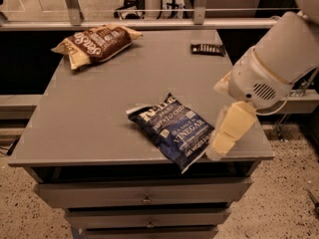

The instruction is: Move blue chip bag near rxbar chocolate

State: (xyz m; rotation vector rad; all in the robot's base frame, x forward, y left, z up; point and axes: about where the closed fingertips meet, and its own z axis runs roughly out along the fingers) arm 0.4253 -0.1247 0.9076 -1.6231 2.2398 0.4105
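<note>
1. The grey cabinet [89, 118] is filling most of what I am seeing. Its flat top is carrying three packets. The drawers [99, 195] under it are sitting shut, so I am not seeing anything inside them, and the lowest one is being cut off by the bottom edge.
2. The white robot arm [279, 59] is occupying the 2 to 3 o'clock side. Its upper part is running out of sight at the top right corner, and its rounded head is covering part of the cabinet's right edge.
3. A metal rail [149, 24] is running across behind the cabinet at 12 o'clock; the things beyond it are too dim for me to make out.
4. The blue chip bag [172, 131] is lying tilted at about 5 o'clock on the top, with its lowest corner poking just over the front edge. The word "VINEGAR" is showing in white.
5. A brown chip bag [94, 43] is lying at 10 o'clock, near the back left corner and well apart from the blue one.
6. The cream gripper [218, 151] is hanging below the arm's head at 4 o'clock, over the front right corner and just beside the blue bag's right edge. I cannot tell whether it is touching the bag, but its fingers are wide apart.
7. The rxbar chocolate [207, 48] is lying flat at 1 o'clock by the back right edge, well apart from the blue bag. Its markings are too faint to read.
</note>
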